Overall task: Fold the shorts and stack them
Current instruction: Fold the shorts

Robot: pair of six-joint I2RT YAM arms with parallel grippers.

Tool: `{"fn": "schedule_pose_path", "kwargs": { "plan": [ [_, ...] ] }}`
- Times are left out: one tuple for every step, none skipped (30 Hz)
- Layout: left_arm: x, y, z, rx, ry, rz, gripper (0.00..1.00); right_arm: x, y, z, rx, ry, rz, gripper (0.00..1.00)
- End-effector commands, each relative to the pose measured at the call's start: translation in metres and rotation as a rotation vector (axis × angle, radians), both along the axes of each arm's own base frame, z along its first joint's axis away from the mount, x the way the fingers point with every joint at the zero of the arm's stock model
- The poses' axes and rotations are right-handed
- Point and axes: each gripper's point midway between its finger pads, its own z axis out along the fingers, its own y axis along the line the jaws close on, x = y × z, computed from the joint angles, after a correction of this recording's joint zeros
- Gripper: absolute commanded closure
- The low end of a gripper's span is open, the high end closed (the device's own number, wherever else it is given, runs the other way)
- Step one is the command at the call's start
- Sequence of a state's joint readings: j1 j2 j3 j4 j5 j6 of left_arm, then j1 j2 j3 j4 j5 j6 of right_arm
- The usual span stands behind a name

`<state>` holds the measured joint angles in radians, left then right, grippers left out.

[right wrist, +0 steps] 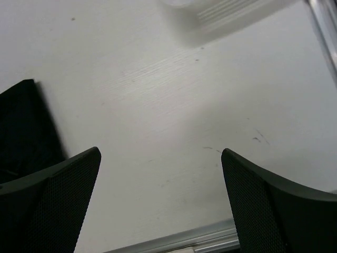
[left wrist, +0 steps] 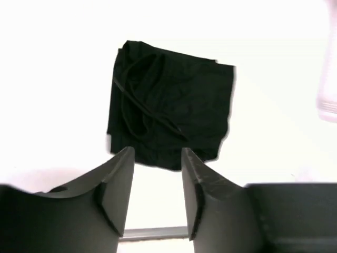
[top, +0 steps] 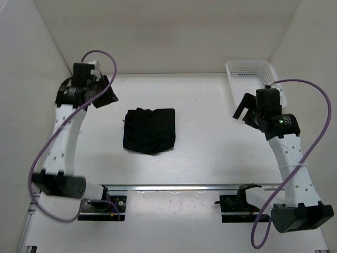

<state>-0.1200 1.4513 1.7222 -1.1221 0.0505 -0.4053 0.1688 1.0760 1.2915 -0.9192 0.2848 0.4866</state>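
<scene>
While the shorts (top: 149, 130) lie folded in a compact square at mid-tabletop (top: 205, 142), the left pincer (left wrist: 157, 155) hovers partly open and empty, and the right pincer (right wrist: 160, 153) stands wide open, empty, well apart.

The white table (top: 210, 163) carries the folded black shorts (top: 149, 130) near its middle. A white basket (top: 247, 71) stands at its far right corner.
</scene>
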Motion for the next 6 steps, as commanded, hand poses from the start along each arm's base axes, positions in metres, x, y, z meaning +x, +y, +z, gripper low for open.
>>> {"fn": "schedule_pose_path", "kwargs": {
  "plan": [
    [-0.034,-0.002,0.022,-0.067,-0.123,0.012,0.47,-0.021,-0.027,-0.014,-0.096,0.073,-0.056,0.0],
    [-0.051,-0.001,0.038,-0.088,-0.191,0.021,0.41,-0.026,-0.03,-0.013,-0.093,0.061,-0.066,0.0],
    [-0.06,-0.001,0.031,-0.11,-0.177,0.042,0.39,-0.03,-0.031,-0.02,-0.096,0.075,-0.065,0.0],
    [-0.069,-0.005,0.034,-0.13,-0.19,0.02,0.39,-0.033,-0.031,-0.021,-0.095,0.073,-0.066,0.0],
    [-0.082,-0.006,0.045,-0.154,-0.233,0.014,0.39,-0.036,-0.028,-0.021,-0.079,0.066,-0.051,0.0],
    [-0.09,-0.007,0.049,-0.162,-0.244,0.005,0.34,-0.039,-0.028,-0.026,-0.08,0.077,-0.05,0.0]
  ]
}}
